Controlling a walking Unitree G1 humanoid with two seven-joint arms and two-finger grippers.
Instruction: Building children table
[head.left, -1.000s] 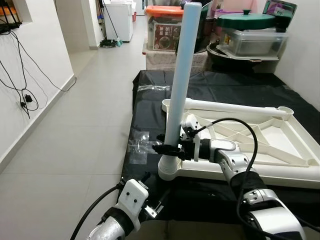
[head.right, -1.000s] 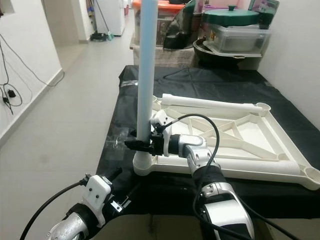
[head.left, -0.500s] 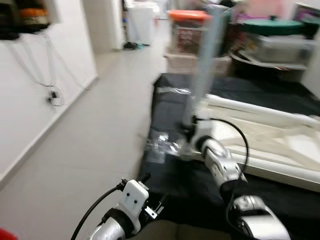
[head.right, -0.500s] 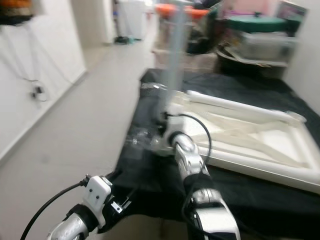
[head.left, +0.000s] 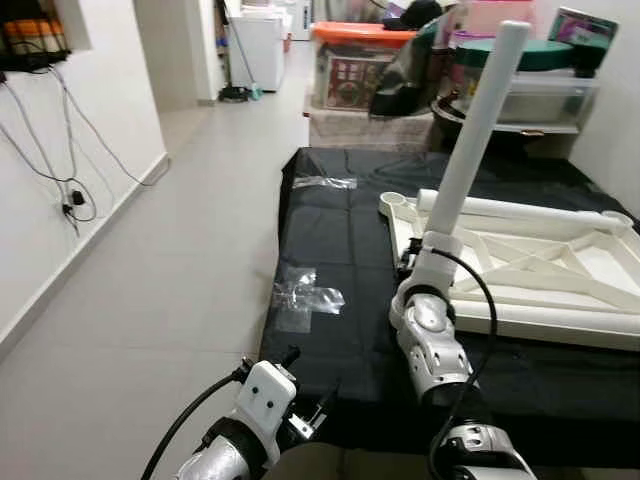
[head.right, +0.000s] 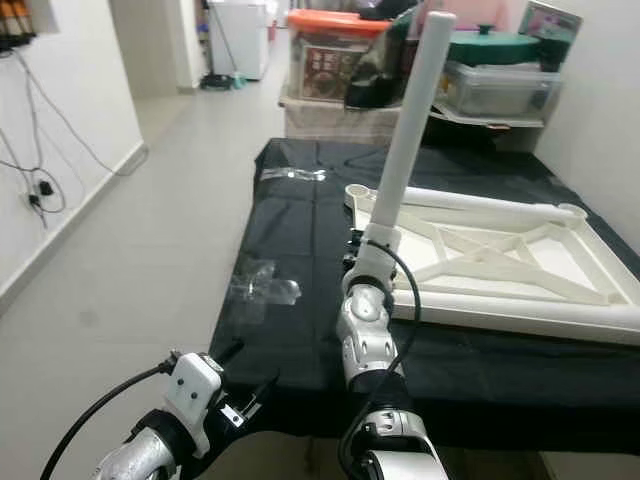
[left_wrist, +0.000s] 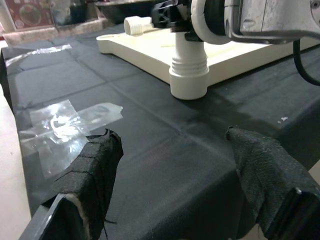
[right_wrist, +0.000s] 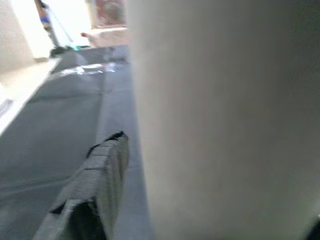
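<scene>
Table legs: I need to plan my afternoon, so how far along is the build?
The tabletop lies upside down on the black cloth. One leg stands in its near corner socket, the right gripper at its base. Another leg lies loose on the frame; the far corner socket is empty. The left gripper idles, open.

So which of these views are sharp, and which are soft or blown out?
Both eye views are sharp. The left wrist view is crisp on the black sheet. The right wrist view is soft: the white leg looms blurred, with the background washed out bright.
</scene>
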